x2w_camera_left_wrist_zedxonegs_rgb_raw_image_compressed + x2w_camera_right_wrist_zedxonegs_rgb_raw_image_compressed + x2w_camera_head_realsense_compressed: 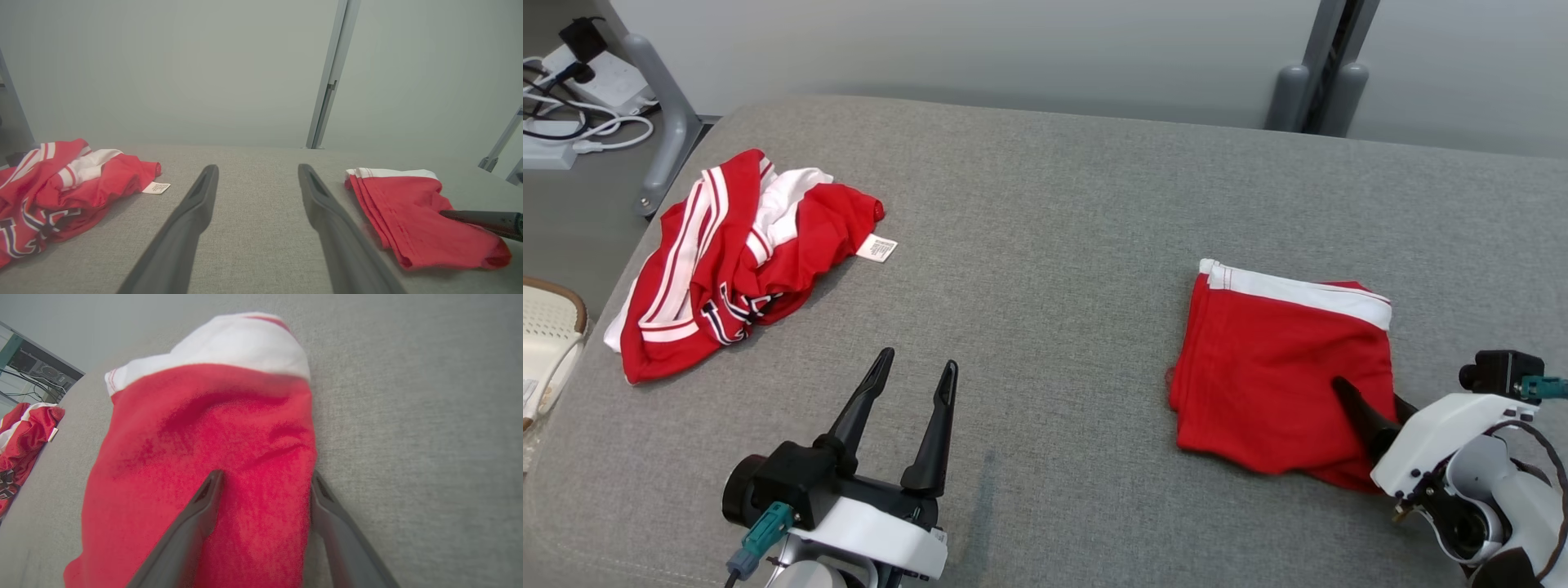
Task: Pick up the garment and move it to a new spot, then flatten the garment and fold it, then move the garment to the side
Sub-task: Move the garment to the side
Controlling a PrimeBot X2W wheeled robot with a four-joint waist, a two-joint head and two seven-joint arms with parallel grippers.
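Garment (1282,367) folded, set at the side

Spare jersey (735,261) lies crumpled at ten o'clock. Left gripper (915,363) hovers at seven, jaws spread, empty. At four o'clock the garment lies folded, with the right gripper (265,475) on it, jaws released. Folding looks done; gripping the garment and moving it further aside seems all that's left.

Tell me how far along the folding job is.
Done: the red garment lies folded at the grey surface's right. In hand: the open right hand rests its fingers on it, gripping nothing; the left hand hovers open. Left: maybe a final shift sideways, and the crumpled red-and-white garment at far left lies unfolded.
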